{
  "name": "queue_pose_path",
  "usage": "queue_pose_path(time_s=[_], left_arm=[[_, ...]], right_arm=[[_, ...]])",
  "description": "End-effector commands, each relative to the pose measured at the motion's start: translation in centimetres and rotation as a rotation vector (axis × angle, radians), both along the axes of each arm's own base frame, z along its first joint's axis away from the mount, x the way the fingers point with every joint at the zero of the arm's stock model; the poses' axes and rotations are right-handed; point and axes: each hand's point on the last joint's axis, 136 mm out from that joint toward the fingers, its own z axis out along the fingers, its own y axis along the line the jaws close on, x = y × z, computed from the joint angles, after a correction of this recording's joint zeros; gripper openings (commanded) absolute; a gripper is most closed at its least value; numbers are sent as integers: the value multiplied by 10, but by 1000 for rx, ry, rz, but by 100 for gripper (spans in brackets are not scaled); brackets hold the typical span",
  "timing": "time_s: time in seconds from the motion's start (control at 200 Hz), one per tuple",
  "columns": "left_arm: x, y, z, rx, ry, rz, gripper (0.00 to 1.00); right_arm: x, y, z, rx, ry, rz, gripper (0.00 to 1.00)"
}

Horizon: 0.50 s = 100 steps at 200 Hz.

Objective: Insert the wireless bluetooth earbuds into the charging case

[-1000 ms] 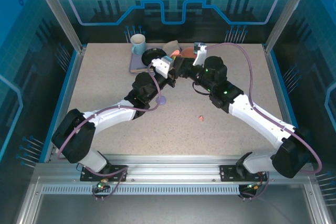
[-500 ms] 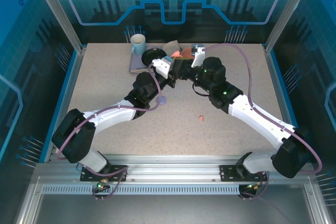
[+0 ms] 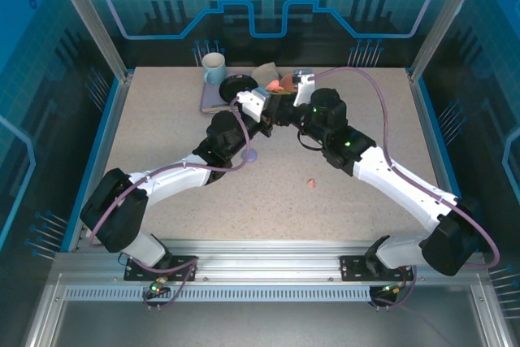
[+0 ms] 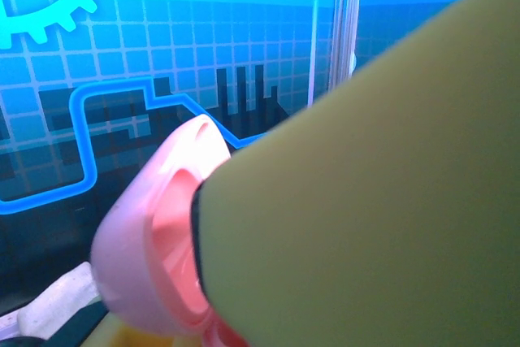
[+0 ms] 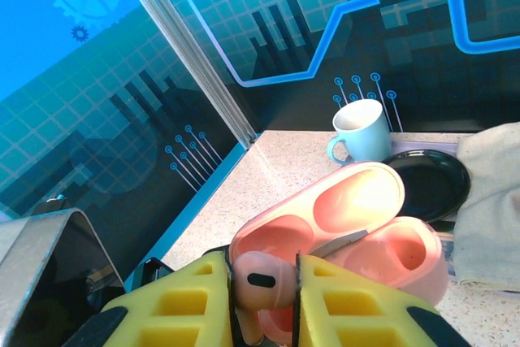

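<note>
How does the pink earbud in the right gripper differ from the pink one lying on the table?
The held earbud is pinched in the right gripper, raised just before the open charging case. The loose earbud lies alone on the table, well apart from that case. Both are salmon-pink.

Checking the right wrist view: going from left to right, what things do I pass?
Salmon-pink plastic earbud → pale ceramic mug → black round plate → beige cloth.
</note>
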Motion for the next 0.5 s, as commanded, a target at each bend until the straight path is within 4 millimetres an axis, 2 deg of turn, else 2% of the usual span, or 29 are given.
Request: queue_pose_path(time_s=[0.0, 0.18, 0.495], left_arm=[[-9, -2, 59, -113, -133, -36, 0], [-11, -4, 57, -111, -127, -51, 0], [-12, -5, 54, -105, -124, -61, 0]], right_arm=[[2, -4, -32, -104, 74, -38, 21], [12, -7, -30, -69, 81, -58, 20], [26, -10, -17, 113, 110, -20, 20]])
